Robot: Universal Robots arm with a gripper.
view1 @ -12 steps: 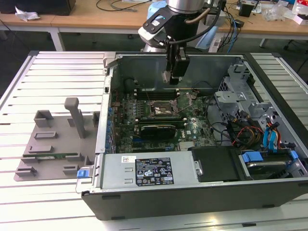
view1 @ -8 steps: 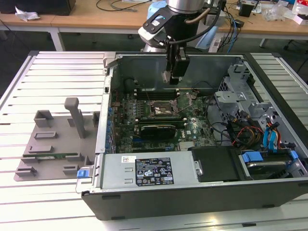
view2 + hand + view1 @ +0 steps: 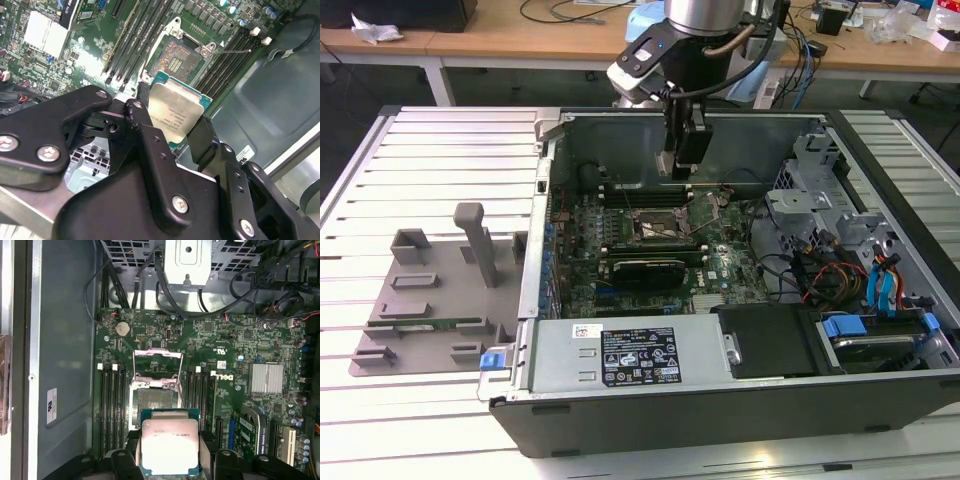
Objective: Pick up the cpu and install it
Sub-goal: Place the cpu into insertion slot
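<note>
Gripper (image 3: 677, 168) clamped on the cpu (image 3: 177, 112), over the open socket (image 3: 660, 228).
In the exterior view the gripper hangs inside the computer case (image 3: 620, 420), the socket below it. In the second wrist view its fingers (image 3: 145, 125) pinch opposite edges of the cpu, silvery top showing, the bare socket (image 3: 175, 57) just beyond. In the first wrist view the cpu (image 3: 169, 445) sits between the fingers, clear of the socket (image 3: 155, 397).
</note>
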